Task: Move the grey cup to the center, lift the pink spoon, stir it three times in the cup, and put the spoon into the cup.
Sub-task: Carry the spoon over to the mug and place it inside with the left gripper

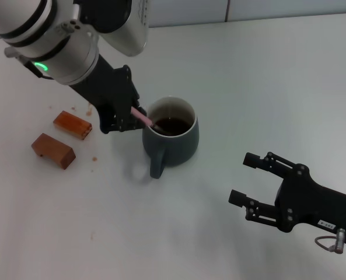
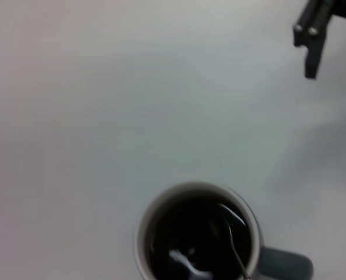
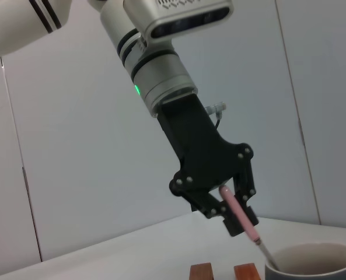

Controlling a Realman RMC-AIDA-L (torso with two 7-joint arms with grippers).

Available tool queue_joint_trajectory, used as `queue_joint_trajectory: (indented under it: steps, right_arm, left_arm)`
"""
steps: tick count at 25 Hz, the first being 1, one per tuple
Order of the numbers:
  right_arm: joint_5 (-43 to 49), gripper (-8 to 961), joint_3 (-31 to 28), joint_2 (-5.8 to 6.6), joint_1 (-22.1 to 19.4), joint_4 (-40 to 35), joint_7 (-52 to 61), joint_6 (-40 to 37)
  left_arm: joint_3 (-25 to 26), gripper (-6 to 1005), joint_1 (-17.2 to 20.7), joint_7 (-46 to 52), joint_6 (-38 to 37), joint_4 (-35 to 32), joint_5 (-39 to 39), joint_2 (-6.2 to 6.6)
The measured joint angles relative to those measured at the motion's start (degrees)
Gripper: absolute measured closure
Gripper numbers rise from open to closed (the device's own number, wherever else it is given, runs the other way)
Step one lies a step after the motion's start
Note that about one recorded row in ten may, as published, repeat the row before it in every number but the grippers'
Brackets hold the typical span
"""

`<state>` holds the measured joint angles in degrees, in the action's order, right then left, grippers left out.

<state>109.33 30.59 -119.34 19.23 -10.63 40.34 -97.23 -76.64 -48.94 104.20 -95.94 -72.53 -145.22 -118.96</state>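
Observation:
The grey cup stands upright near the table's middle, holding dark liquid, with its handle toward me. My left gripper is just left of the cup's rim, shut on the pink spoon. The spoon slants down over the rim and its bowl end is in the liquid. The right wrist view shows the same grip, the spoon and the cup. In the left wrist view the cup's rim and the spoon's metal stem show. My right gripper is open and empty, right of the cup.
Two brown blocks lie left of the cup, beside small brown stains. They also show in the right wrist view. The table is white, with its back edge at a wall.

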Motion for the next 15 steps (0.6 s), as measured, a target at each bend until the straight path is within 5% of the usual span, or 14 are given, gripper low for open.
queue_joint_trajectory:
  steps: [15]
  right_arm:
    - [0.0, 138, 0.09, 0.08, 0.37, 0.23, 0.09, 0.38]
  left_arm:
    - [-0.82, 842, -0.67, 0.22, 4.22, -0.13, -4.11, -0.1]
